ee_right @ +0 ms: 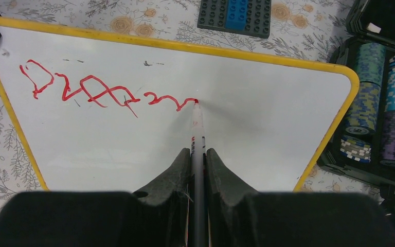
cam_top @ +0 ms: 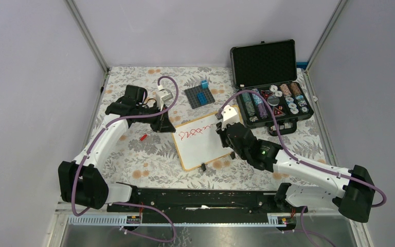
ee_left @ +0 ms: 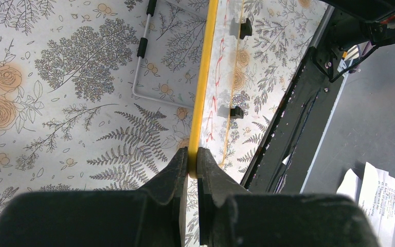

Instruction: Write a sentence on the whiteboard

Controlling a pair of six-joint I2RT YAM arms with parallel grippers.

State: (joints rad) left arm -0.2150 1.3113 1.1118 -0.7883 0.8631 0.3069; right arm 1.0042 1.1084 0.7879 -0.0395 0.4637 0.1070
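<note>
The whiteboard [cam_top: 205,149], with its yellowish frame, lies on the flowered tablecloth at mid table. One line of the sentence [cam_top: 194,133] runs along its top in red scribbled strokes [ee_right: 95,91]. My right gripper [ee_right: 199,153] is shut on a white marker [ee_right: 197,128], whose red tip touches the board at the right end of the writing. From above, this gripper [cam_top: 222,126] hangs over the board's upper right part. My left gripper [ee_left: 193,154] is shut on the whiteboard's frame [ee_left: 203,77], edge-on, at its upper left corner [cam_top: 166,125].
A dark grey baseplate [cam_top: 199,96] with blue bricks lies behind the board. An open black case [cam_top: 272,103] of poker chips stands at the right, close to the board's right edge [ee_right: 380,128]. A small red cap [cam_top: 143,137] lies left of the board.
</note>
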